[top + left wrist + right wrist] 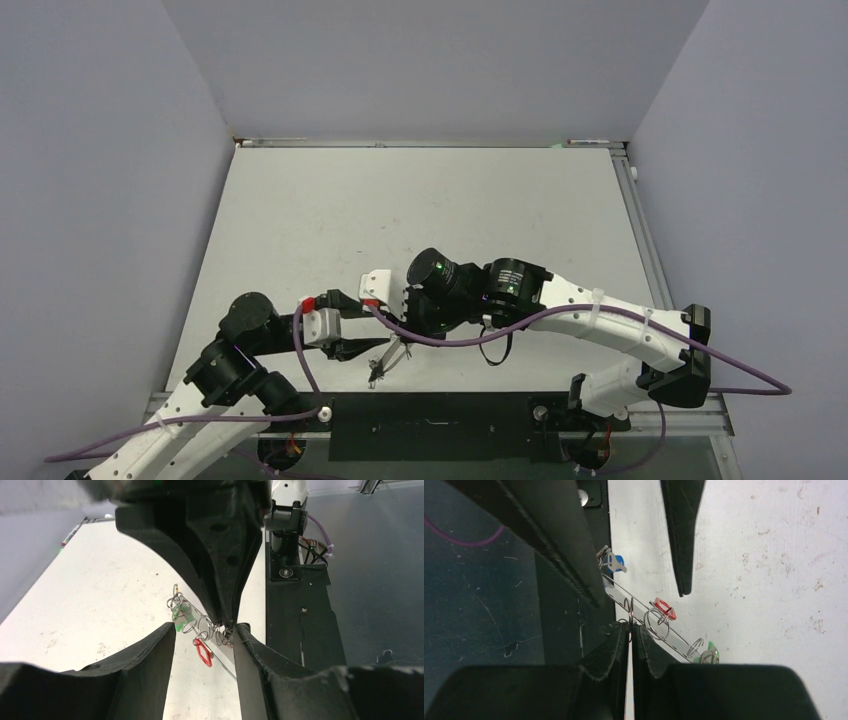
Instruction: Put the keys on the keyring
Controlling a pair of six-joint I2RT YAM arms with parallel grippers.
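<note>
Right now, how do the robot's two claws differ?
The left claw stands open, its fingers either side of the wire loop; the right claw is pinched shut. The left claw seems to grip nothing, while the right claw holds a small ring threaded on that loop. Both are black and two-fingered.

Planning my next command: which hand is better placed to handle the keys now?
Left, probably. The left hand is open, its fingers straddling the keys, while the right hand is shut on the keyring and looks busy holding it up.
</note>
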